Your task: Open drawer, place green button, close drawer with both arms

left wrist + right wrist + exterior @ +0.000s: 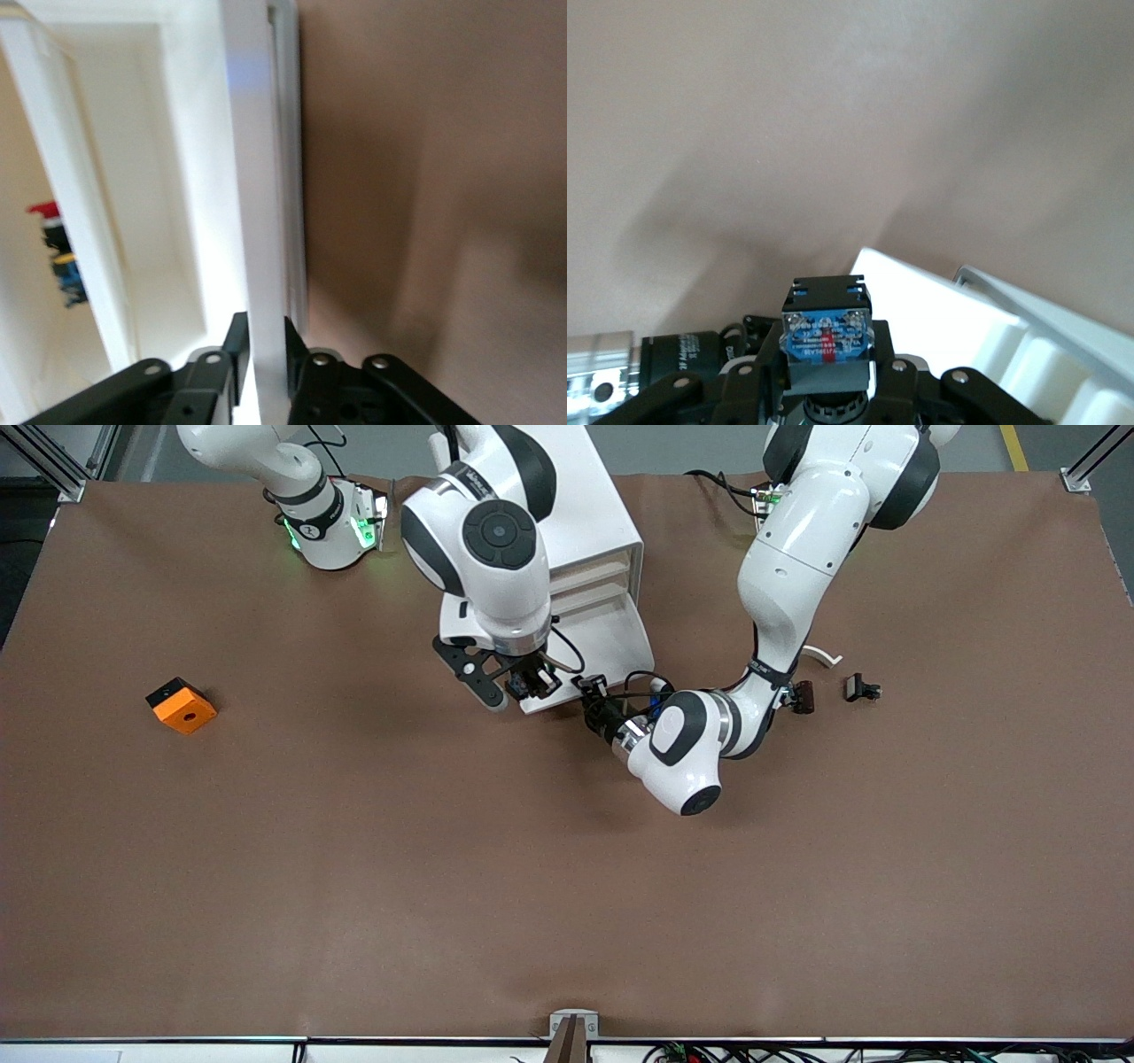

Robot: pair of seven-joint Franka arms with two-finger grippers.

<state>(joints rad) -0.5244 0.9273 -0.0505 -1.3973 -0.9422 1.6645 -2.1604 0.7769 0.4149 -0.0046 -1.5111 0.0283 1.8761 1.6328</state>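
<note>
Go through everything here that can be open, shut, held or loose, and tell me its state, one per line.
drawer: pulled open from the cabinet, nothing visible inside it.
button: held up by the right pincer, not yet in the drawer.
left pincer: shut on the drawer's front wall.
right pincer: shut on the button, over the drawer's front edge.
orange block: loose on the table, toward the right arm's end.

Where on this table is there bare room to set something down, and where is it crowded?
Bare cloth fills the whole stretch nearer the front camera than the orange block and both grippers. It is crowded at the open drawer: the left gripper clamps its front wall, and the right gripper holds the button over it. Small black parts lie toward the left arm's end.
</note>
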